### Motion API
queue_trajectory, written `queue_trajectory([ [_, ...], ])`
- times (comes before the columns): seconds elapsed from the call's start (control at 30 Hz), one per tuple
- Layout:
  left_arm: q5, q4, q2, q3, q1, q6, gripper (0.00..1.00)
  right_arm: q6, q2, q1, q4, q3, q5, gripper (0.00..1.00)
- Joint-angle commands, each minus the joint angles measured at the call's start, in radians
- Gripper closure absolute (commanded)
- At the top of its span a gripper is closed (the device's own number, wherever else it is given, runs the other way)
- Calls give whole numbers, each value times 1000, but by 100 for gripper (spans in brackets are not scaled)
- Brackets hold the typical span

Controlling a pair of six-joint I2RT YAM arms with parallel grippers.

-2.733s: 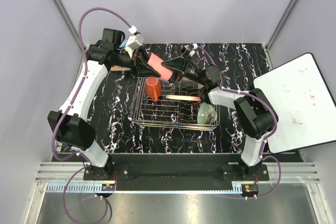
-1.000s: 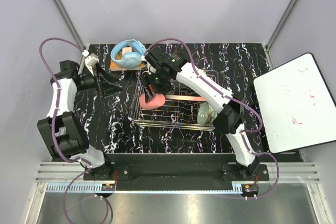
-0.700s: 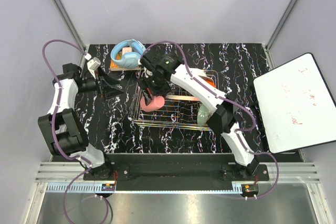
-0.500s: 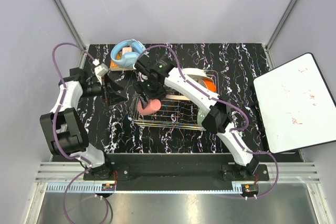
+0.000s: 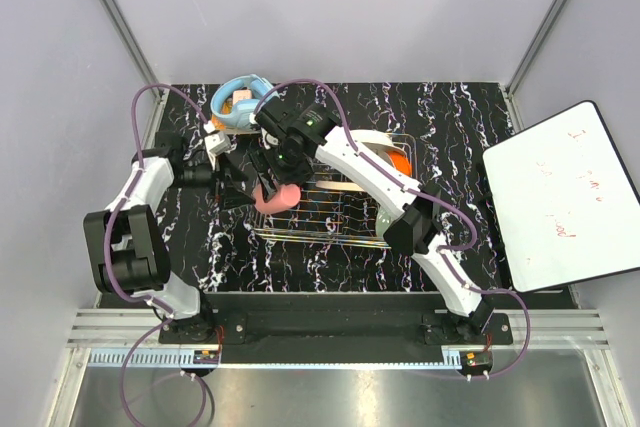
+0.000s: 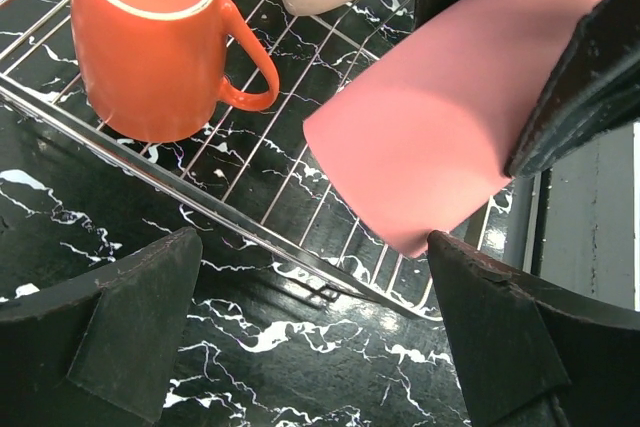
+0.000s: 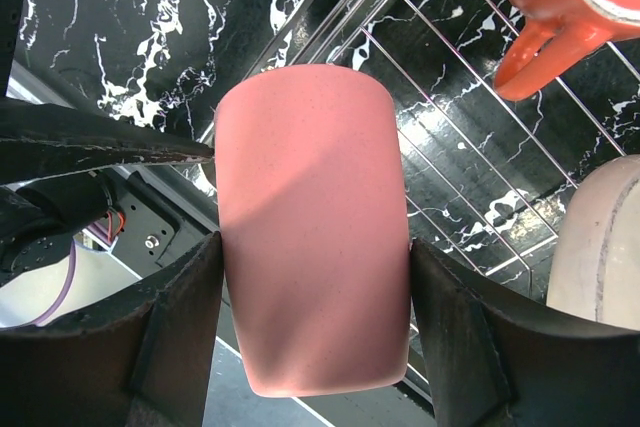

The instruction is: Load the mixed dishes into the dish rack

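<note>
Left end effector (image 6: 315, 342) swung in beside dish rack (image 5: 322, 227), jaws spread wide, right end effector (image 7: 314, 327) gripping pink cup (image 7: 310, 237)

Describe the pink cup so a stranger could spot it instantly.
Find the silver wire dish rack on the black marbled table. At its left edge, the right end effector grips the pink cup. It's plain matte pink, unlike the handled orange-red mug nearby.

No legible text in any view. Flat white rectangular board (image 5: 565, 197), right of the black marbled table top (image 5: 455, 117): red handwritten marks in a few short lines, too small and faint to read. Pale strip of fine tick marks (image 5: 330, 357) at the near edge: no numerals readable.
</note>
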Motion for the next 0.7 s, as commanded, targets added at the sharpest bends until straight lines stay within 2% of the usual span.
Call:
queue_trajectory([
  [0.0,-2,61,-13,4,-18,-20,1,7,-32,8,20,25,-35,100],
  [0.67,-9,72,-56,-57,-72,-31,1,21,-87,11,77,-28,-47,100],
])
